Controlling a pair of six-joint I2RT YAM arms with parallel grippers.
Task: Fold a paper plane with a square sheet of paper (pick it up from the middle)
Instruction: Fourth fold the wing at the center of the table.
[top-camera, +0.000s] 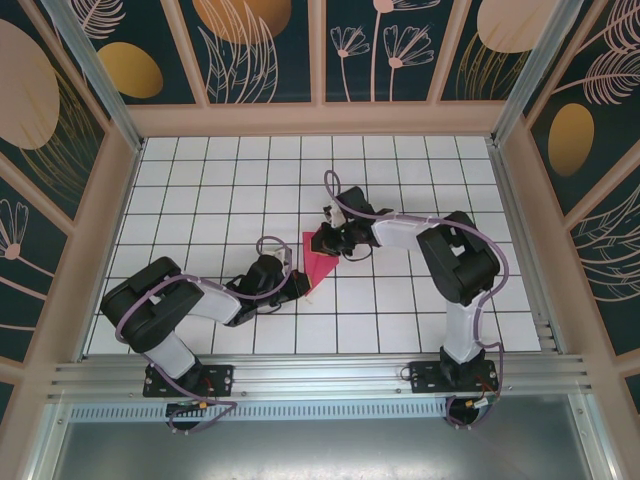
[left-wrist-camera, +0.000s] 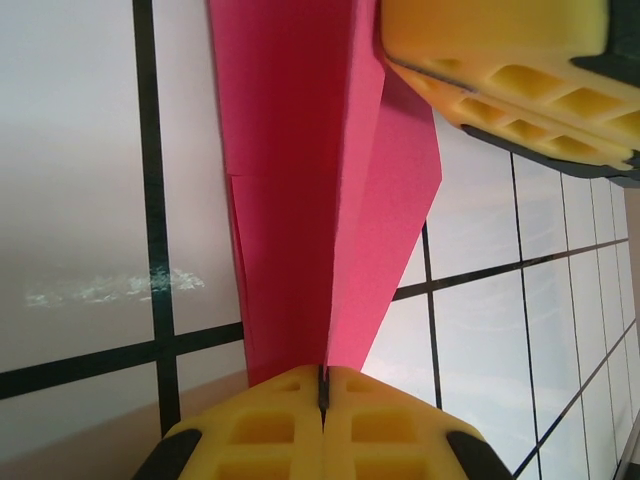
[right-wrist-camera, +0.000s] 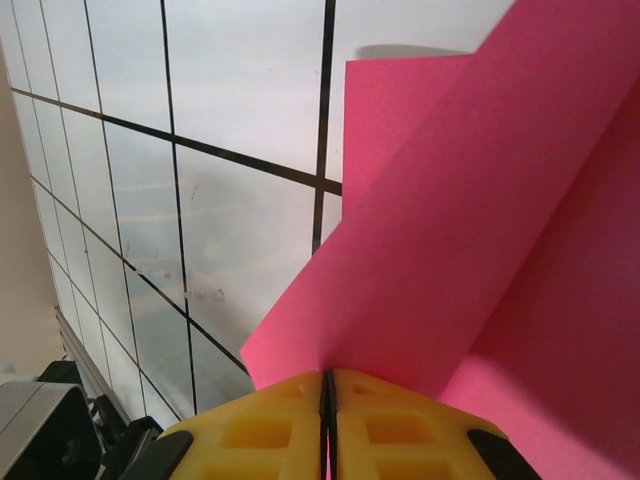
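Note:
The square sheet of paper is now a folded magenta-pink paper plane (top-camera: 321, 263), a narrow pointed dart lying near the middle of the tiled table between both arms. My left gripper (top-camera: 303, 285) is shut on its near pointed end. In the left wrist view the yellow fingertips (left-wrist-camera: 323, 372) pinch the centre crease, and the paper plane (left-wrist-camera: 290, 200) runs away from them with one flap raised. My right gripper (top-camera: 338, 243) is shut on the far, wider end. In the right wrist view, that gripper (right-wrist-camera: 327, 378) clamps an upturned layer of the paper plane (right-wrist-camera: 450, 250). The right gripper's yellow fingers (left-wrist-camera: 500, 60) appear in the left wrist view.
The white gridded table (top-camera: 200, 200) is walled by a wooden frame (top-camera: 320, 120) at the back and sides. An aluminium rail (top-camera: 320, 375) carries both arm bases along the near edge.

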